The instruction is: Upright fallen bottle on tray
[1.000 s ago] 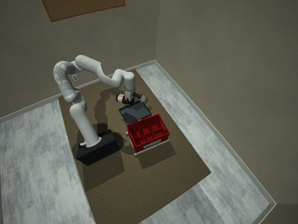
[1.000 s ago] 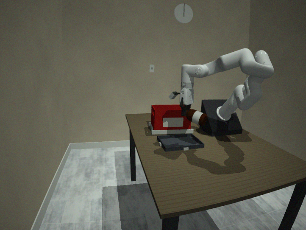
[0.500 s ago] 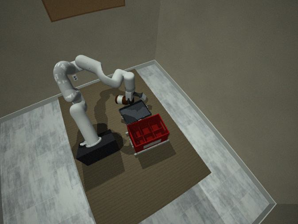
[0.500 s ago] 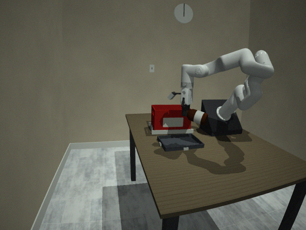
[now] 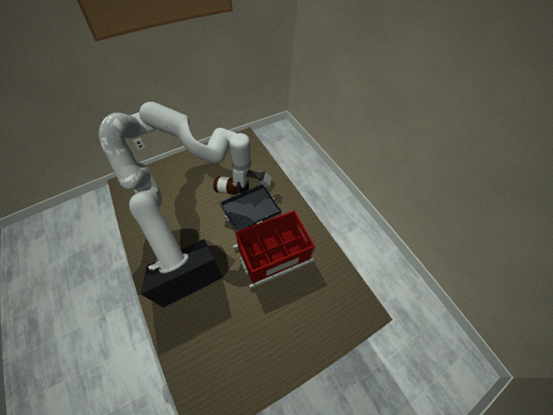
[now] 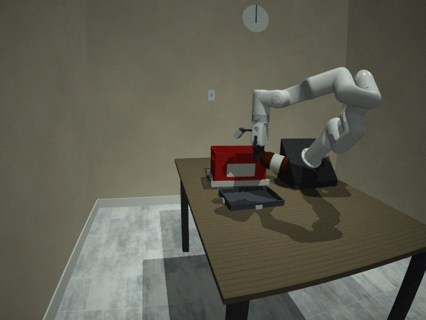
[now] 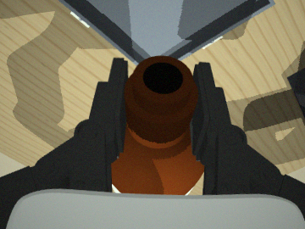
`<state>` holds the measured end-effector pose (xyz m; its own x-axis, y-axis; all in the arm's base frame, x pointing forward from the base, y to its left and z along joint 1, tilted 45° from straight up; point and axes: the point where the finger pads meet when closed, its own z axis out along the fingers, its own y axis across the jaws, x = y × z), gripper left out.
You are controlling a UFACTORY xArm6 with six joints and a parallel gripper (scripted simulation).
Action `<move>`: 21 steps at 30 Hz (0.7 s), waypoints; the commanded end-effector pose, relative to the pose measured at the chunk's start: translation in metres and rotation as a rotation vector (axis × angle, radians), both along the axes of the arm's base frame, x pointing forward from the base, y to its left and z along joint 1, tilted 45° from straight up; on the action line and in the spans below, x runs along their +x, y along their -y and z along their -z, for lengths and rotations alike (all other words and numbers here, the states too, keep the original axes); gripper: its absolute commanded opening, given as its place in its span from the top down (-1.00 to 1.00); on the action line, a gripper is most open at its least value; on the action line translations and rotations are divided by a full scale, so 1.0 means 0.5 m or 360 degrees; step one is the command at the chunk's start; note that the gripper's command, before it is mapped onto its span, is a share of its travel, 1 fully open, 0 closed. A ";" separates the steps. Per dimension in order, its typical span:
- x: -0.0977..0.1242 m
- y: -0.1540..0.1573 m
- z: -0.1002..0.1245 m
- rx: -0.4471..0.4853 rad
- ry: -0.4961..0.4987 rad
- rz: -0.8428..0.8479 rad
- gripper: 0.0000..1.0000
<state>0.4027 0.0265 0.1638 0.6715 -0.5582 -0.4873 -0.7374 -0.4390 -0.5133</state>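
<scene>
The claw [image 7: 163, 110] is closed tight on the neck of the brown bottle [image 6: 274, 161]. The bottle hangs in the air, tipped on its side, above the desk [image 6: 309, 234]. It is just past one corner of the dark tray [image 6: 252, 198]. The tray lies flat on the desk. The red crate [image 6: 237, 166] sits right beside the tray.

We counted one brown bottle [image 6: 274, 161], one dark tray [image 6: 252, 198] and one red crate [image 6: 237, 162]. We saw one table [image 6: 309, 234] and one wall clock [image 6: 255, 18].
</scene>
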 end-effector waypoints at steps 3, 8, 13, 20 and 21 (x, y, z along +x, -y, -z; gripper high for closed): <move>0.002 0.002 -0.002 -0.0006 0.0007 0.0005 1.00; 0.002 0.001 -0.002 -0.0014 0.0011 0.0010 1.00; 0.002 0.001 -0.002 -0.0040 0.0025 0.0027 1.00; 0.002 0.001 -0.002 -0.0095 0.0055 0.0063 1.00; 0.002 0.001 -0.002 -0.0103 0.0060 0.0069 1.00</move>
